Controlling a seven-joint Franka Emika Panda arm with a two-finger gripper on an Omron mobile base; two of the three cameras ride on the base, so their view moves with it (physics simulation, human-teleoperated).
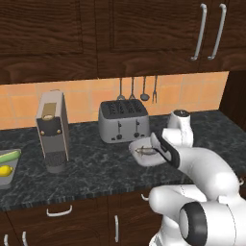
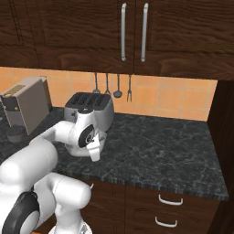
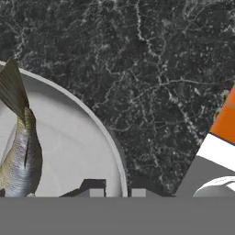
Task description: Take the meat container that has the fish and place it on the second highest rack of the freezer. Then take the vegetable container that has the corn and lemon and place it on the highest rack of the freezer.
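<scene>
**Dark marble counter, dish rim pinched**

Dark speckled counter under the hand, orange tiled wall behind. Gripper closed down on the thick rim of the meat container, one fingertip inside the wall, the other outside. Fish lying just inside the rim, tail fanned away from the fingers, close beside the inner tip.

Further out: toaster just behind the dish, coffee machine well off to one side, corn and lemon in their tray at the far counter edge.

Likely risks: edge-only grip, so dish could tilt on lifting and slide the fish out; rim could slip from the narrow tips; swinging near the toaster could knock it.
</scene>
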